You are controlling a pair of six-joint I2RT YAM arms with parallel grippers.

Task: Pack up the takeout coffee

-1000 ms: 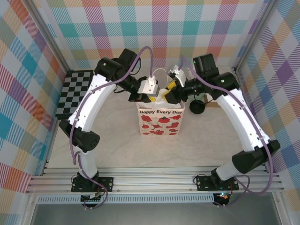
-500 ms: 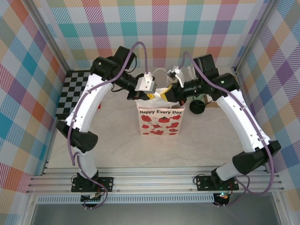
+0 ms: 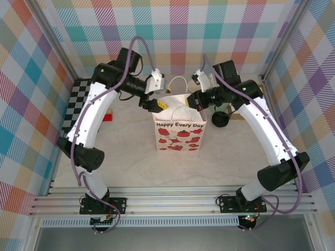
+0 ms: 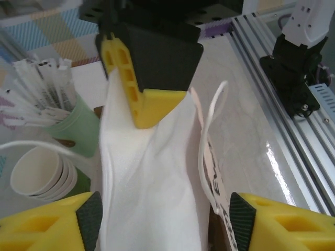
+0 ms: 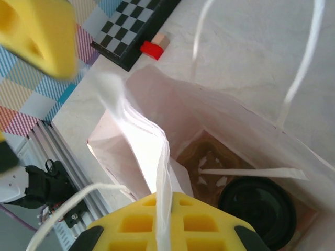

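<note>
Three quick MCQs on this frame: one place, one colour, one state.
1. Where is the lidded cup in the right wrist view?
A on the checkerboard
B in the bag
C on the rails
2. What colour is the block by the checkerboard?
A red
B blue
C green
3. What state is the right tool in?
A wide open
B shut on the bag
C holding a cup

Key:
1 B, its black lid sits at the bag's bottom.
2 A, it is red beside the board's edge.
3 B, white paper is pinched between its fingers.
</note>
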